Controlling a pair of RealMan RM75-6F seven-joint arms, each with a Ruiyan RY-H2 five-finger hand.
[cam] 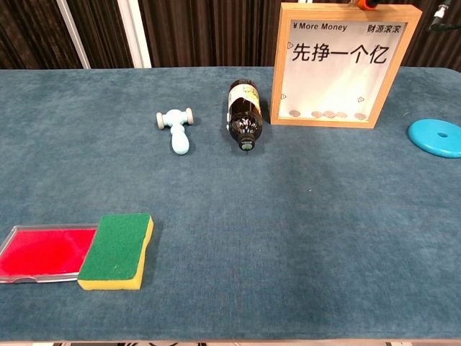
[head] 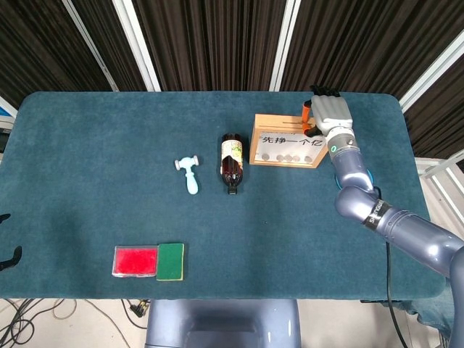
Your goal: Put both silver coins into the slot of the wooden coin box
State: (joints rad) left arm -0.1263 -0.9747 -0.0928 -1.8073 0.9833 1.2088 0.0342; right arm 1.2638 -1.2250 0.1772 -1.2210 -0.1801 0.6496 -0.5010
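The wooden coin box (head: 287, 149) stands upright at the back right, with a white window bearing Chinese characters; in the chest view the box (cam: 346, 65) fills the top right. Several silver coins (cam: 328, 114) lie at the bottom behind the window. My right hand (head: 328, 116) hovers over the box's top right corner, its orange-tipped fingers (head: 305, 111) at the top edge. Only one orange fingertip (cam: 369, 3) shows in the chest view. No coin is visible in the hand. My left hand's black fingertips appear at the left edge of the head view.
A brown bottle (head: 231, 163) lies on its side left of the box, with a light-blue toy hammer (head: 189, 174) further left. A red tray (head: 135, 261) and green sponge (head: 171, 261) sit near the front. A blue disc (cam: 437, 137) lies right of the box.
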